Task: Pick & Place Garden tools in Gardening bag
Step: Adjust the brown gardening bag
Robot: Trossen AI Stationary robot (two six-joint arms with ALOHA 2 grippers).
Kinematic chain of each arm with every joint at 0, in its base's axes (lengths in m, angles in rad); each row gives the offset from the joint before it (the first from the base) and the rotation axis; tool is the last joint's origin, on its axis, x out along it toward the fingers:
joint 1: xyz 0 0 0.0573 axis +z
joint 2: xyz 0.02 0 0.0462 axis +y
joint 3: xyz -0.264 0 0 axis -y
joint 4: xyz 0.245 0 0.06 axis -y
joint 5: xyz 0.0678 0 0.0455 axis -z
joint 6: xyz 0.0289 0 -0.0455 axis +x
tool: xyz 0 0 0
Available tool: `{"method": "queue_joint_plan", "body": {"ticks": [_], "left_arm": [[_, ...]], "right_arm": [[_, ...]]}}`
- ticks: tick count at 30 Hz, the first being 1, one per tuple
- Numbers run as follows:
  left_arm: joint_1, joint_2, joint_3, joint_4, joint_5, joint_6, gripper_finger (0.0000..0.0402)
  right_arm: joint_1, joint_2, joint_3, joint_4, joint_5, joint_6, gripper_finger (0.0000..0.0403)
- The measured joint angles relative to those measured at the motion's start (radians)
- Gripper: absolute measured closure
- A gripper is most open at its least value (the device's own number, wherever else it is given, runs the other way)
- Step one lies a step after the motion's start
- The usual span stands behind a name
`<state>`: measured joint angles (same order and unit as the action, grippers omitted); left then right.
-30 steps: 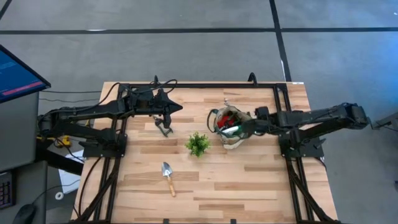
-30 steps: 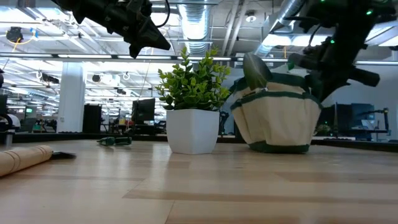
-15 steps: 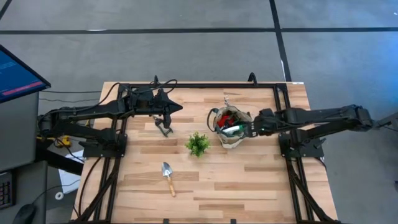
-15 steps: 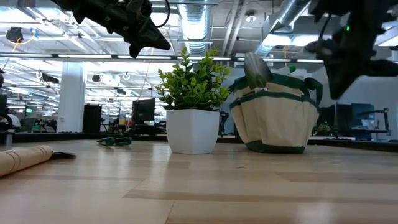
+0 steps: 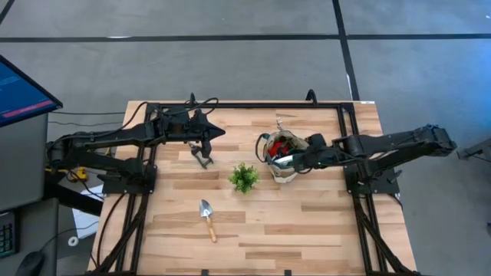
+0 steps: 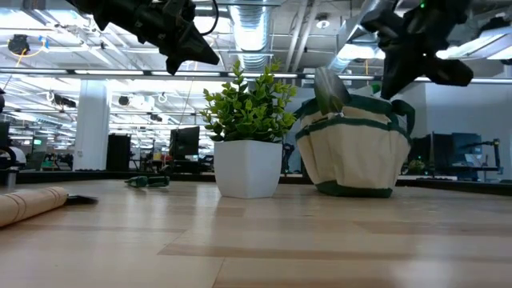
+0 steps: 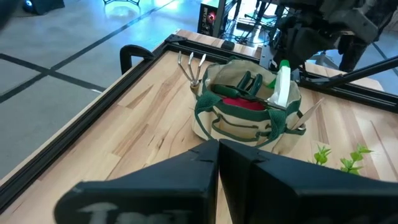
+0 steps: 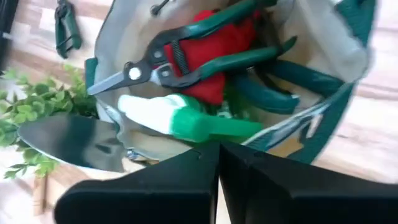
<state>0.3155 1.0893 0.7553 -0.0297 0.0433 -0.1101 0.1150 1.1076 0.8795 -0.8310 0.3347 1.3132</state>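
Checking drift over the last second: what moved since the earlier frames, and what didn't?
Only the right arm moved: it pulled back slightly half a second ago, then came forward again, so the right pincer is once more over the bag. Nothing was picked up or let go.

Unchanged: the left pincer above the shears, the plant and the trowel on the table.

A grey concrete floor (image 5: 230,61) crossed by dark lines surrounds the light wooden bench (image 5: 261,222); silver ceiling ducts (image 6: 254,32) run overhead.

Two slim black jointed arms (image 5: 115,139), trailing black cables.
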Motion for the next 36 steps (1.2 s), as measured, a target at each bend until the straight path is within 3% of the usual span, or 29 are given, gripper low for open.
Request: {"method": "queue_joint_plan", "body": {"ticks": [5,12,24,28,36], "left_arm": [[0.0,0.0,0.0,-0.001,0.0,0.0,0.0401],[0.0,0.0,0.0,-0.001,0.001,0.0,0.0401],[0.0,0.0,0.0,-0.001,0.001,0.0,0.0401],[0.0,0.0,0.0,-0.001,0.002,0.0,0.0401],[0.0,0.0,0.0,-0.005,0.002,0.0,0.0401]], "right_arm": [[0.017,0.06,0.06,0.004,-0.064,-0.012,0.0403],[0.035,0.136,0.142,-0.001,-0.019,-0.052,0.0403],[0.036,0.251,0.289,-0.014,-0.042,-0.12,0.0403],[0.067,0.255,0.364,-0.116,-0.042,-0.1,0.0403],[0.171,0.31,0.392,-0.118,-0.015,0.013,0.0403]]}}
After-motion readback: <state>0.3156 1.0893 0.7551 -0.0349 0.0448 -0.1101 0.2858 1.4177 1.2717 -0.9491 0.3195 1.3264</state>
